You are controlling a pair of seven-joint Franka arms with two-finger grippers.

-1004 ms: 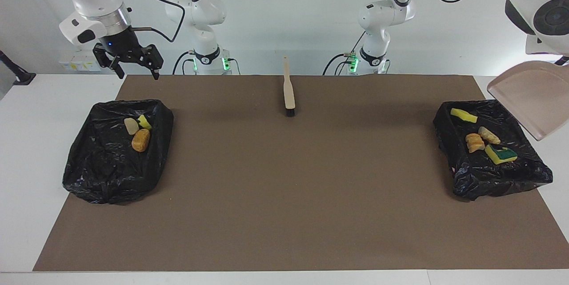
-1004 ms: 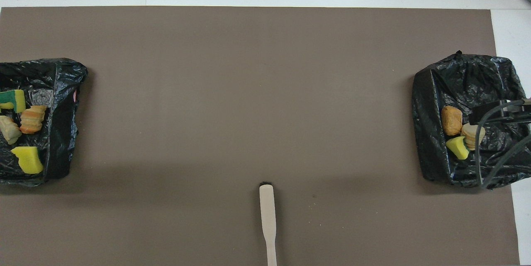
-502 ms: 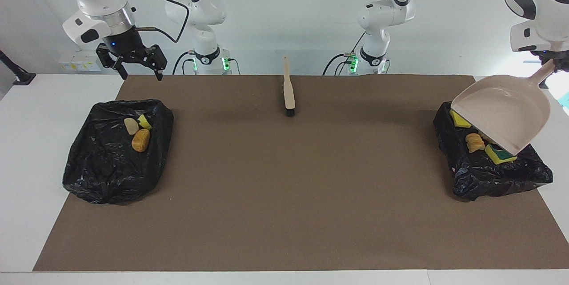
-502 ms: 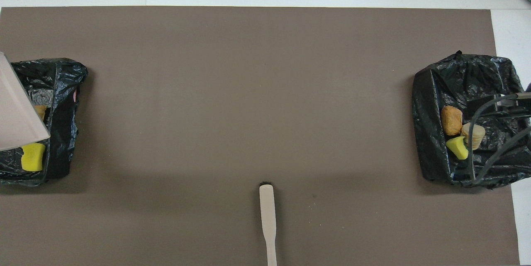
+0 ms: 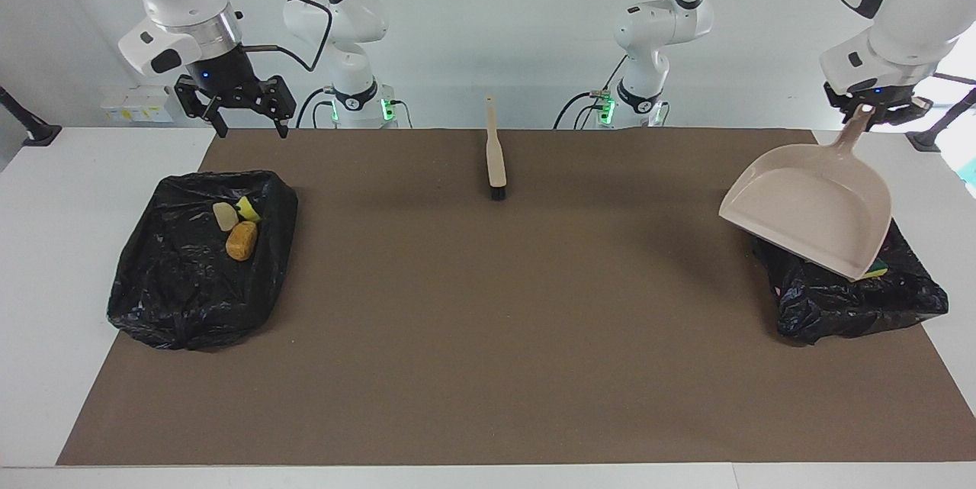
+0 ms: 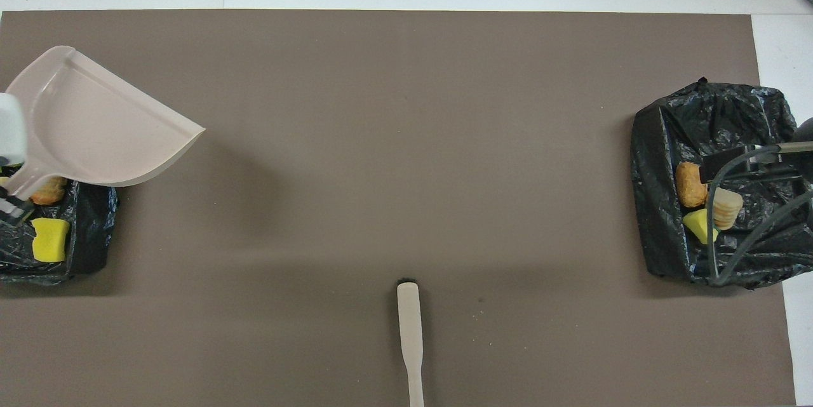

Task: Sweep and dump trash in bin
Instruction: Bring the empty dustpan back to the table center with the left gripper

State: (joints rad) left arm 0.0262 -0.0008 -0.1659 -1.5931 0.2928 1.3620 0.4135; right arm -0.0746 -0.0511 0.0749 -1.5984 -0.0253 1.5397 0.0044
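Note:
My left gripper (image 5: 866,110) is shut on the handle of the beige dustpan (image 5: 808,216), held tilted in the air over the black bag-lined bin (image 5: 846,304) at the left arm's end. The pan hides most of that bin's trash. A yellow-and-green sponge (image 5: 877,270) peeks out; from overhead a yellow chunk (image 6: 49,239) and an orange lump (image 6: 47,190) show. The bin (image 5: 183,298) at the right arm's end holds a pale lump (image 5: 223,216), a yellow chunk (image 5: 247,208) and an orange-brown lump (image 5: 241,241). My right gripper (image 5: 254,129) is open and empty above that bin's robot-side edge.
The beige brush (image 5: 496,157) with black bristles lies on the brown mat (image 5: 488,321) at the middle, close to the robots, bristles pointing away from them. It also shows in the overhead view (image 6: 409,337). The mat covers most of the white table.
My left arm has swung the dustpan from beside its bin to over the bin and toward the table's middle, turning its mouth more away from the robots. My right gripper has drifted slightly toward the middle.

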